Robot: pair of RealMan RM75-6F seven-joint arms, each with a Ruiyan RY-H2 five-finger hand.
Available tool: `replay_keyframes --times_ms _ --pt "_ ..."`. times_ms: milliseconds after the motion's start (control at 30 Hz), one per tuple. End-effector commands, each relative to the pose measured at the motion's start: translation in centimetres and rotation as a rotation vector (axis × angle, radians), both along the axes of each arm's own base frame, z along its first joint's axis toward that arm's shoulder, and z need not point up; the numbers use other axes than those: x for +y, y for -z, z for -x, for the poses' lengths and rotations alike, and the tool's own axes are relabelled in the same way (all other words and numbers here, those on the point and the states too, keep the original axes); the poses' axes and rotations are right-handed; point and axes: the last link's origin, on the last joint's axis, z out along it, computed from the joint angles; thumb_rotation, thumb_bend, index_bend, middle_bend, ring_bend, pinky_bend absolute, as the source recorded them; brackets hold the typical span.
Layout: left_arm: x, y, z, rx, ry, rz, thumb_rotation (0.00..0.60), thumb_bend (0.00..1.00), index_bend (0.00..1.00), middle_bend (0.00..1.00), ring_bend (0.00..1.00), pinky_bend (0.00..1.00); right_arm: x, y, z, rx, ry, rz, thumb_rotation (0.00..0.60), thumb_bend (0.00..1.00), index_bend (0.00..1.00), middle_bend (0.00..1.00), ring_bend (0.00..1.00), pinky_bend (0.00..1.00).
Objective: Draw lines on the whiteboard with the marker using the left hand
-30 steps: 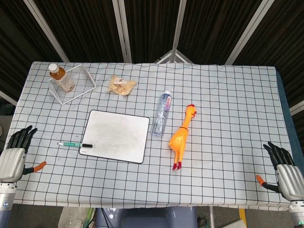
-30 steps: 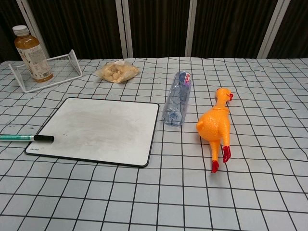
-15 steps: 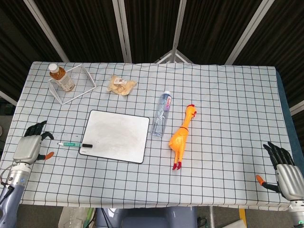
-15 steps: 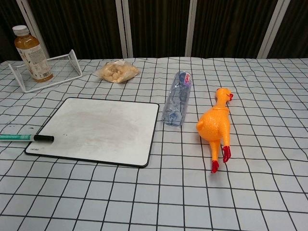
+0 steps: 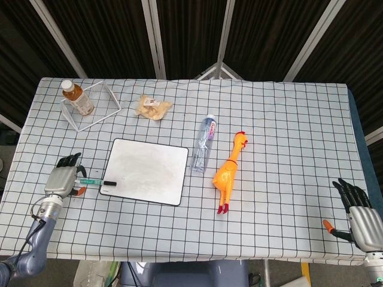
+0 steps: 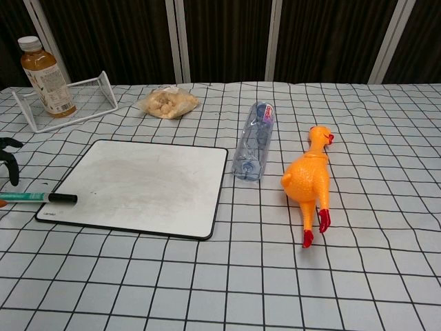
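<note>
The whiteboard [image 5: 146,170] [image 6: 143,185] lies flat left of the table's middle, its surface smudged and without lines. A green marker with a black cap [image 5: 97,181] [image 6: 38,198] lies on the cloth, its cap at the board's near left corner. My left hand [image 5: 63,177] is down at the table, thumb and index finger either side of the marker's tail end, with fingers spread, holding nothing; only its dark fingertips [image 6: 9,160] and orange thumb tip show at the left edge of the chest view. My right hand [image 5: 358,216] stays open at the table's near right corner.
A water bottle [image 5: 204,143] lies right of the board, and a rubber chicken [image 5: 229,171] lies beside it. At the back left a tea bottle [image 5: 75,97] stands in a white wire rack [image 5: 96,106], with a snack bag [image 5: 153,107] close by.
My left hand has travelled from the table's near left edge rightward and forward to the marker's tail end. The marker, board and right hand have not moved.
</note>
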Motion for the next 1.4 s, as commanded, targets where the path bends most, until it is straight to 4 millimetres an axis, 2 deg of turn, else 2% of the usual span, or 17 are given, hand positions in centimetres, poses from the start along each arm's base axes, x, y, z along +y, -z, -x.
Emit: replay_keyframes --times_ms 33,767,1133,1267,1400 --pt "0.3 0.6 -0.2 0.002 -0.001 0.004 0.600 0.40 0.46 0.00 0.00 0.00 0.0 0.0 0.0 -0.001 -0.001 0.000 0.600 0.27 0.00 0.00 0.00 0.00" --pt "1.3 2.4 -1.1 -0.030 -0.023 0.022 0.600 0.44 0.50 0.00 0.00 0.00 0.1 0.0 0.0 -0.004 0.000 0.000 0.600 0.26 0.00 0.00 0.00 0.00" --pt "1.1 2.7 -1.8 -0.088 -0.009 -0.006 0.600 0.56 0.68 0.07 0.00 0.00 0.2 0.0 0.0 -0.002 -0.003 0.000 0.600 0.27 0.00 0.00 0.00 0.00" --pt "1.1 2.2 -2.7 -0.155 0.011 -0.039 0.600 0.57 0.70 0.11 0.00 0.00 0.2 0.0 0.0 -0.003 -0.001 0.001 0.600 0.27 0.00 0.00 0.00 0.00" --pt "1.5 1.1 -4.8 -0.314 0.051 -0.117 0.600 0.57 0.70 0.13 0.00 0.00 0.2 0.0 0.0 -0.002 -0.001 0.002 0.600 0.27 0.00 0.00 0.00 0.00"
